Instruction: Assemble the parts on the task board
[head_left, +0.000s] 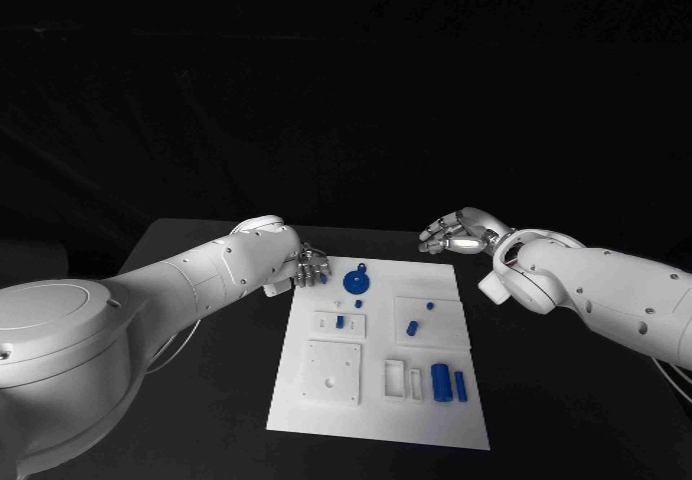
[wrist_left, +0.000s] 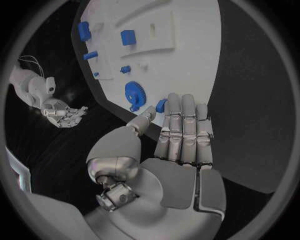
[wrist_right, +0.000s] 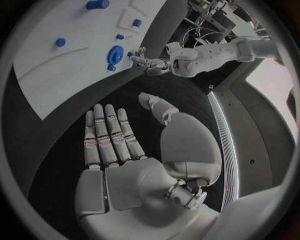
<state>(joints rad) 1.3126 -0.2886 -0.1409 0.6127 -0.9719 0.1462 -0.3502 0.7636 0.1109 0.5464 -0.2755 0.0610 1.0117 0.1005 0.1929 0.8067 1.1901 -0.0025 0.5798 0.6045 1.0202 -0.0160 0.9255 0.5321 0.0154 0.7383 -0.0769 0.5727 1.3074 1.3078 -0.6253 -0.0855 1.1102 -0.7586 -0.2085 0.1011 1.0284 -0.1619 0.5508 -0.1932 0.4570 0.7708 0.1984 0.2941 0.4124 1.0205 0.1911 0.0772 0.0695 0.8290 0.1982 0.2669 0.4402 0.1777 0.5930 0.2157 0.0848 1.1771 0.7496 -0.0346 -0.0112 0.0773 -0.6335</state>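
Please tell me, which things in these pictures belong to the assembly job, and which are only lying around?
Belong to the job:
task board
blue gear
small blue parts
two blue upright pieces
left hand, mostly closed, at the board's far corner
right hand, open, beyond the board

Only there:
black table, bearing the board

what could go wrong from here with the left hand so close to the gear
1. The left hand has its fingertips right at a small blue piece beside the blue gear; a clumsy close could knock either across the task board.
2. The right hand hovers open beyond the board's far corner; if both reach for the gear, the hands could collide.
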